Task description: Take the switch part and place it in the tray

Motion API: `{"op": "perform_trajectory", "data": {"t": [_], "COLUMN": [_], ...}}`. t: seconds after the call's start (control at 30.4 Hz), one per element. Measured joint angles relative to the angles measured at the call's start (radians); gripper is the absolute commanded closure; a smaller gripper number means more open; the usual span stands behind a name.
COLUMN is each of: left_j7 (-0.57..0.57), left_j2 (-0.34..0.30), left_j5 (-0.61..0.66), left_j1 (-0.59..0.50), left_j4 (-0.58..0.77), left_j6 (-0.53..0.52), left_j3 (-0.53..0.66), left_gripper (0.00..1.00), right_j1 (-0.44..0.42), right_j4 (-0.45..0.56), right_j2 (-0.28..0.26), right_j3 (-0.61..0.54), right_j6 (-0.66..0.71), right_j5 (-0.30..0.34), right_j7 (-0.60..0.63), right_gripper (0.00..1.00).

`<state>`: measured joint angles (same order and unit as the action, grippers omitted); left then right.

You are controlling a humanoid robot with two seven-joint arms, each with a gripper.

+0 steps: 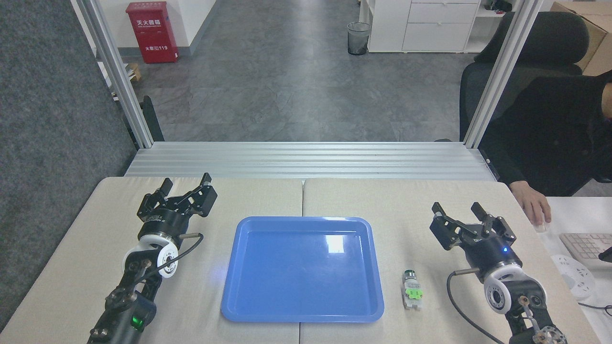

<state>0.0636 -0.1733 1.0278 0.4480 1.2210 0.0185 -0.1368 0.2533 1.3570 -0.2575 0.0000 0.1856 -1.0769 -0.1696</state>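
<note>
The switch part (411,289) lies flat on the beige table, just right of the blue tray (302,315), its dark cap pointing away from me, green block in the middle, whitish base nearest me. Nothing lies in the tray. My right gripper (456,208) hovers open to the upper right of the switch part, apart from it, fingers spread and empty. My left gripper (186,181) is open and empty at the table's far left, well away from the tray.
A person in black sits at the right, one hand (534,203) on a mouse on a white desk beside a keyboard (585,244). An aluminium frame (306,157) runs along the table's far edge. A seam (302,196) divides the table.
</note>
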Motion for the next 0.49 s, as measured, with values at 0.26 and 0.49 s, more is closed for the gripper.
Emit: {"op": "perform_trajectory", "data": {"t": [0.26, 0.49], "left_j7": [0.0, 0.0], "left_j2": [0.0, 0.0], "left_j5": [0.0, 0.0], "left_j1": [0.0, 0.0], "left_j4": [0.0, 0.0], "left_j6": [0.0, 0.0], "left_j3": [0.0, 0.0], "left_gripper": [0.0, 0.0], "right_j1": [-0.001, -0.002], "right_j4": [0.0, 0.0], "right_j2": [-0.002, -0.002], "right_j3": [0.0, 0.0], "right_j6": [-0.002, -0.008], "right_j5": [-0.002, -0.004], "right_j7": [0.0, 0.011], "right_gripper": [0.02, 0.03]}}
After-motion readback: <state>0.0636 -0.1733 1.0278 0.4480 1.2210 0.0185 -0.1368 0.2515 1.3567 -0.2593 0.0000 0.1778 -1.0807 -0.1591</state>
